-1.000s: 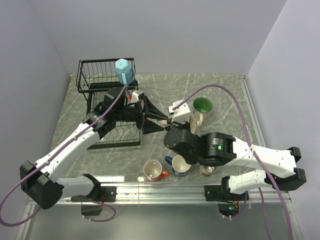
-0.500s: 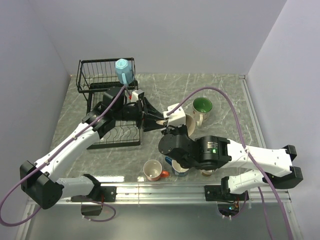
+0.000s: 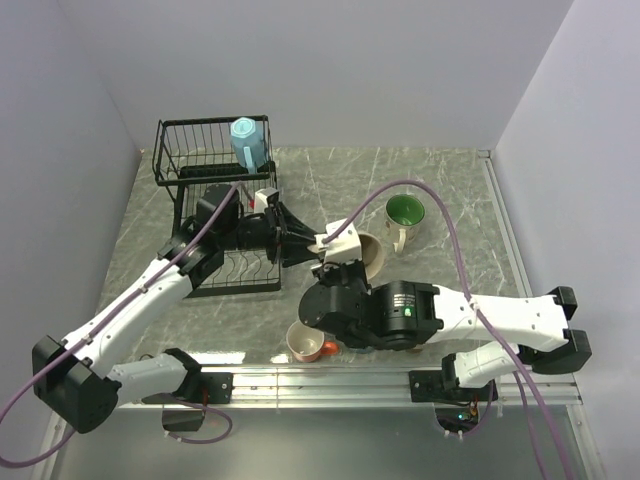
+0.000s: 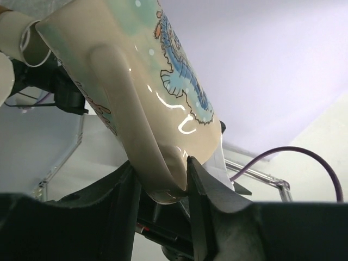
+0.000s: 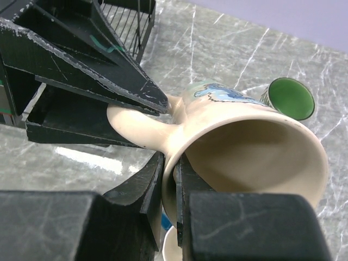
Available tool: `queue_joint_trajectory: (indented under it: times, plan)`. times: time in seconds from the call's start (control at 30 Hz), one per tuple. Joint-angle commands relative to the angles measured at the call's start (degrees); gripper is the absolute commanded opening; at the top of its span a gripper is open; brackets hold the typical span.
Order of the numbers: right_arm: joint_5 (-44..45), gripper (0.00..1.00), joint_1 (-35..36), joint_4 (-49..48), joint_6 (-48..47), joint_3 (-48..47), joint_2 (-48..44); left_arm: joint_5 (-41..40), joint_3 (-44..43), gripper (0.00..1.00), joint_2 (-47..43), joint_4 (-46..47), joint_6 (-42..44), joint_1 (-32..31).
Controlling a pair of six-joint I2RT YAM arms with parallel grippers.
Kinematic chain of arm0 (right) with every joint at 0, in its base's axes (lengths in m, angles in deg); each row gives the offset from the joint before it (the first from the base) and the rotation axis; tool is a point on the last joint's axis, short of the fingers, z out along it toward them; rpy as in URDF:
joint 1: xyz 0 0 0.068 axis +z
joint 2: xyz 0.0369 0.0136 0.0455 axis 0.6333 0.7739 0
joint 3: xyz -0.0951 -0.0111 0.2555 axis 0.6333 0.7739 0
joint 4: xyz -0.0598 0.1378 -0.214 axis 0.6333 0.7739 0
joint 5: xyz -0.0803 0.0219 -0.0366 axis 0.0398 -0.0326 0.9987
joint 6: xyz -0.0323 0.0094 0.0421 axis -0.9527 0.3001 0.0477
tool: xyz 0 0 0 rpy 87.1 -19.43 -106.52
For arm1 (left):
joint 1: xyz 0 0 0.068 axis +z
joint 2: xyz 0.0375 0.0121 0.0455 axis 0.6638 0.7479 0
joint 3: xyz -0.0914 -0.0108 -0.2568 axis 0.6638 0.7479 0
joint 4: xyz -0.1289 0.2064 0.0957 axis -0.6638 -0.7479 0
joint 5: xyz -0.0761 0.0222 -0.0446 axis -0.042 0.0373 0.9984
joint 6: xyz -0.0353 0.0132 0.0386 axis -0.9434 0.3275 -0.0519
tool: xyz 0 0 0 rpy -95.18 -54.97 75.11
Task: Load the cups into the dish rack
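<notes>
A cream mug with a blue drawing (image 3: 370,256) hangs tilted between both grippers, right of the black wire dish rack (image 3: 200,128). My right gripper (image 5: 175,179) is shut on its rim (image 5: 255,141). My left gripper (image 4: 160,182) is shut on its handle (image 4: 136,136), and its black fingers (image 5: 109,70) show in the right wrist view. A light blue mug (image 3: 247,141) sits at the rack's upper right corner. A cream mug, green inside (image 3: 405,211), stands on the table, also in the right wrist view (image 5: 291,98). An orange-red mug (image 3: 308,342) stands near the front edge.
The right arm's body (image 3: 400,315) covers the mugs beside the orange-red one. The rack's lower tier (image 3: 235,275) lies under the left arm. Walls close the table on the left, back and right.
The right arm carried the cream mug left toward the rack. The left gripper's jaws, wide open a second ago, have closed round the mug's handle.
</notes>
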Motion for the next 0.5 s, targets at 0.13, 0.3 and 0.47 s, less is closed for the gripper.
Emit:
queue_joint_trajectory:
  times: [0.13, 0.3, 0.47]
  plan:
    - [19.15, 0.00, 3.69, -10.32, -9.57, -6.38, 6.12, 2.18, 2.56, 0.00, -3.33, 14.45, -12.53, 0.56]
    - [23.56, 0.00, 4.14, -14.66, -15.85, -8.58, 11.57, 4.11, 2.03, 0.00, -3.95, 13.39, -11.83, 1.53]
    - [25.14, 0.00, 4.31, -6.22, -6.62, -9.98, 13.25, 4.65, 2.21, 0.00, -6.76, 5.17, -6.49, 5.73]
